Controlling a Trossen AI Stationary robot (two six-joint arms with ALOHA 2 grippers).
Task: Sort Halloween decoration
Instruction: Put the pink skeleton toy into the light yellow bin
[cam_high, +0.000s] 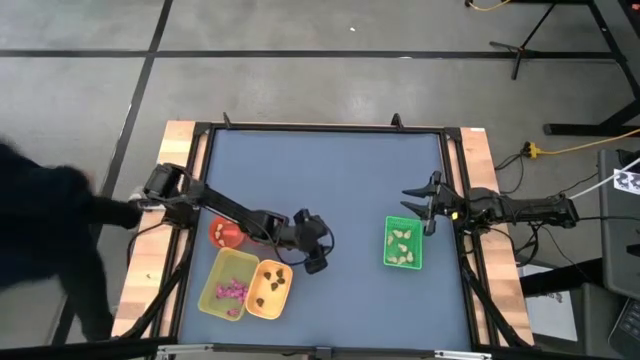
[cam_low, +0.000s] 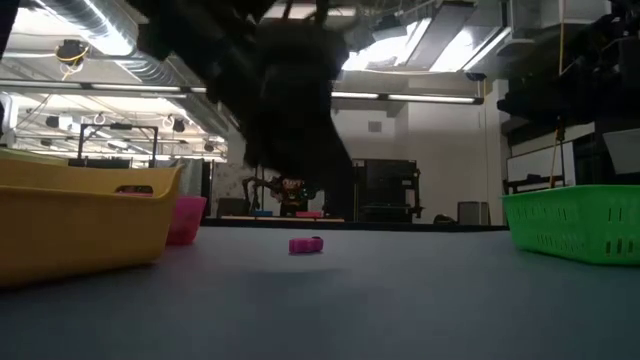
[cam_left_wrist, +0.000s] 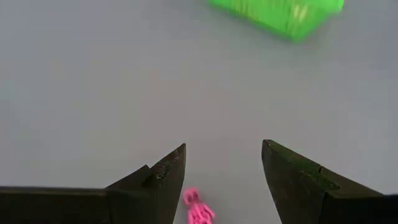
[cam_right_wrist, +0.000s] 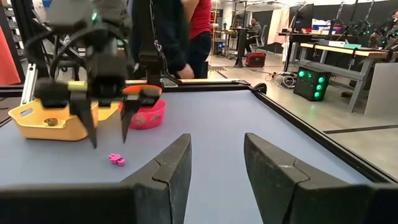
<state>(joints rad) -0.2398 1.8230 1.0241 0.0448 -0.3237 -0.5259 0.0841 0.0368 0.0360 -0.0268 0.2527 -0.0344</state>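
Here, a tiny magenta plastic trinket (cam_left_wrist: 198, 210) lies loose on the blue-grey surface (cam_high: 330, 190), just beside the fingertips of the left gripper (cam_high: 318, 258), which hangs above it with its jaws spread and nothing between them. That stance suggests a pick is being lined up, the fingers set to straddle the piece. In the right wrist view the same trinket (cam_right_wrist: 116, 160) sits just below those dark fingers, apart from the containers. Near it stand a yellow-green rectangular tray holding magenta pieces (cam_high: 229, 284), a yellow rectangular tray with dark brown pieces (cam_high: 270, 288), and orange (cam_high: 227, 233) and pink (cam_right_wrist: 145, 116) round bowls; like colours appear grouped, so the magenta tray is the probable destination. Well apart, a green mesh basket (cam_high: 403, 243) holds cream-white pieces. The right gripper (cam_high: 430, 212) waits beside that basket, jaws partly parted and empty. A person (cam_right_wrist: 180, 37) stands beyond the surface.
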